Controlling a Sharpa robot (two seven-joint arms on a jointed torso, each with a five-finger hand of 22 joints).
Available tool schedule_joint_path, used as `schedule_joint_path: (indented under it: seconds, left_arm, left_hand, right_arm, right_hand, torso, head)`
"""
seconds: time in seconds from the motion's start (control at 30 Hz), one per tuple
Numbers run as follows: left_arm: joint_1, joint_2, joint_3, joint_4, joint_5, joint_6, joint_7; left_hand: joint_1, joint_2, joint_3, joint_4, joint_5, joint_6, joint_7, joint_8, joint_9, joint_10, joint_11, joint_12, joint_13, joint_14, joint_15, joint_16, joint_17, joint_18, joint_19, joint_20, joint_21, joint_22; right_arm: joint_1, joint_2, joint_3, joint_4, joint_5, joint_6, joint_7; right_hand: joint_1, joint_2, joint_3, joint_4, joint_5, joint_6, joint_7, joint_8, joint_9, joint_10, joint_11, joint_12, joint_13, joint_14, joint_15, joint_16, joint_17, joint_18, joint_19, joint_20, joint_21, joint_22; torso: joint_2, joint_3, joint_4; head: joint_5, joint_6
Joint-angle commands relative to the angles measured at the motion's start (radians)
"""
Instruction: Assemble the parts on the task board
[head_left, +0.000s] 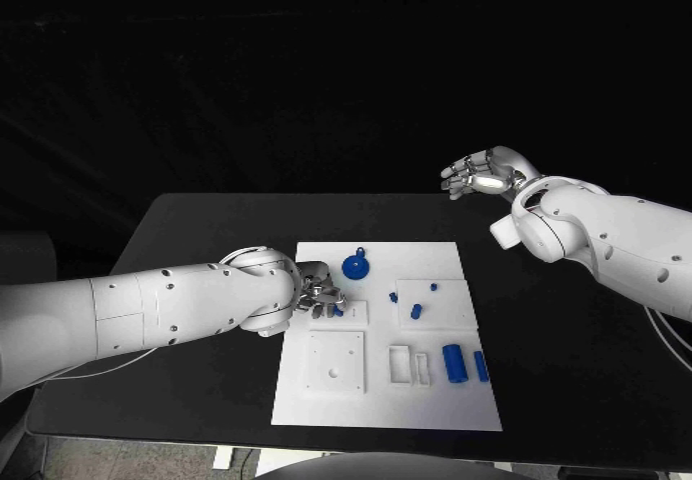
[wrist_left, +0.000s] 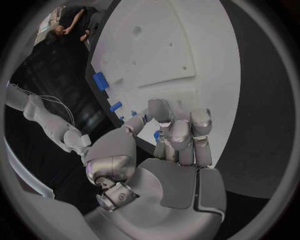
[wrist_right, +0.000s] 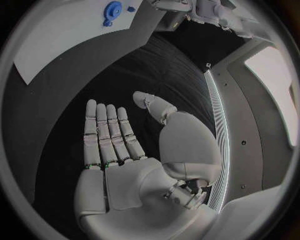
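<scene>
Left hand (head_left: 320, 297) sits on the task board (head_left: 433, 410) at its left edge, fingers curled down around a small blue part (wrist_left: 156, 135); whether it actually grips it is unclear. Right hand (head_left: 483, 174) hangs well beyond the board's far right corner, fingers straight and apart, holding nothing. A blue round part (head_left: 355, 266) lies on the board just beyond the left hand.

The head view looks steeply down from above the near edge of the black table (head_left: 216, 215), with the white task board (head_left: 433, 400) at lower centre. Each wrist camera sits close behind its own hand: the left hand (wrist_left: 178, 135) over the board, the right hand (wrist_right: 119, 145) over bare table. All three views share the board and its round blue part (wrist_right: 112, 10)
</scene>
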Motion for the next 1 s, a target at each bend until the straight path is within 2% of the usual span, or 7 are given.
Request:
schedule_joint_path:
  seconds: [0.03,0.33,0.37,0.43,0.8,0.87,1.0]
  left_arm:
    - [-0.003,0.009,-0.002,0.008,0.006,0.017,0.015]
    - [-0.003,0.010,-0.002,0.008,0.006,0.020,0.012]
    - [-0.003,0.010,-0.002,0.008,0.006,0.020,0.012]
    - [-0.003,0.011,-0.002,0.008,0.006,0.021,0.011]
    - [-0.003,0.009,-0.001,0.006,0.006,0.025,0.009]
    - [-0.003,0.008,-0.001,0.006,0.006,0.025,0.009]
    - [-0.003,0.008,-0.001,0.006,0.006,0.030,0.009]
  left_hand:
    - [0.001,-0.016,0.000,0.008,-0.016,0.176,-0.083,-0.004,0.001,-0.007,-0.002,0.002,-0.002,0.008,-0.018,0.005,-0.001,0.053,0.002,-0.079,0.003,0.003]
    - [0.001,-0.042,-0.003,0.020,-0.037,0.176,-0.083,-0.007,0.003,-0.008,-0.003,0.003,-0.005,0.007,-0.018,0.005,-0.004,0.054,0.001,-0.080,0.003,0.002]
    - [0.001,-0.052,-0.004,0.025,-0.050,0.176,-0.083,-0.008,0.004,-0.008,-0.003,0.003,-0.006,0.007,-0.018,0.005,-0.005,0.055,0.001,-0.080,0.003,0.001]
    - [0.003,-0.057,-0.005,0.032,-0.072,0.176,-0.083,-0.010,0.005,-0.008,-0.003,0.003,-0.007,0.007,-0.019,0.005,-0.006,0.056,0.001,-0.080,0.003,0.000]
    - [0.003,-0.059,-0.005,0.035,-0.078,0.177,-0.083,-0.010,0.006,-0.008,-0.003,0.004,-0.008,0.007,-0.019,0.005,-0.007,0.056,0.001,-0.080,0.003,0.000]
    - [0.008,-0.055,-0.002,0.034,-0.075,0.176,-0.083,-0.011,0.006,-0.008,-0.003,0.004,-0.008,0.007,-0.019,0.006,-0.007,0.057,0.001,-0.080,0.003,0.000]
    - [0.034,-0.020,0.008,0.016,-0.025,0.177,-0.082,-0.013,0.009,-0.009,-0.003,0.006,-0.010,0.006,-0.019,0.007,-0.008,0.058,0.000,-0.080,0.006,0.000]
  right_arm:
    - [0.000,0.001,0.000,-0.001,-0.002,0.013,0.009]
    - [0.000,0.002,0.000,-0.004,-0.002,0.014,0.009]
    - [0.000,0.002,0.000,-0.004,-0.002,0.014,0.009]
    - [0.000,0.002,0.000,-0.004,-0.002,0.014,0.009]
    - [-0.001,0.002,0.000,-0.003,-0.003,0.014,0.009]
    - [-0.001,0.001,0.000,-0.003,-0.003,0.014,0.009]
    - [-0.001,0.001,0.000,-0.003,-0.003,0.014,0.010]
  right_hand:
    - [-0.003,0.004,0.000,-0.002,0.004,-0.009,0.000,0.006,-0.001,-0.009,0.001,0.006,-0.002,-0.009,0.000,0.006,-0.001,0.009,0.000,0.006,-0.005,0.002]
    - [-0.003,0.005,0.000,-0.002,0.004,-0.009,0.000,0.006,-0.002,-0.009,0.001,0.007,-0.004,-0.010,0.000,0.007,-0.003,0.009,0.000,0.006,-0.006,0.002]
    - [-0.003,0.005,0.000,-0.002,0.004,-0.009,0.000,0.006,-0.002,-0.010,0.001,0.007,-0.004,-0.010,0.000,0.007,-0.003,0.009,-0.001,0.006,-0.006,0.002]
    - [-0.003,0.005,0.000,-0.002,0.004,-0.009,0.000,0.006,-0.002,-0.010,0.001,0.007,-0.004,-0.010,0.001,0.007,-0.003,0.010,-0.001,0.006,-0.006,0.003]
    - [-0.004,0.005,-0.001,-0.003,0.005,-0.010,0.000,0.006,-0.003,-0.010,0.001,0.008,-0.006,-0.011,0.001,0.009,-0.005,0.010,-0.001,0.007,-0.007,0.003]
    - [-0.003,0.005,-0.001,-0.003,0.005,-0.010,0.000,0.007,-0.003,-0.011,0.001,0.009,-0.007,-0.012,0.001,0.009,-0.006,0.010,-0.001,0.007,-0.007,0.003]
    - [-0.004,0.005,-0.001,-0.003,0.005,-0.010,0.001,0.007,-0.004,-0.011,0.001,0.009,-0.007,-0.012,0.001,0.009,-0.006,0.010,-0.002,0.007,-0.007,0.004]
  torso:
    - [0.000,0.0001,-0.0002]
    - [0.000,0.0002,-0.0005]
    - [0.000,0.0003,-0.0006]
    - [0.000,0.0001,-0.0009]
    - [-0.001,0.0000,0.0000]
    - [0.000,-0.0003,-0.0005]
    - [0.000,-0.0004,0.0000]
  head:
    - [0.000,-0.002]
    - [-0.002,-0.002]
    - [-0.002,-0.002]
    - [-0.003,-0.002]
    - [-0.003,-0.003]
    - [-0.003,-0.004]
    - [-0.004,-0.005]
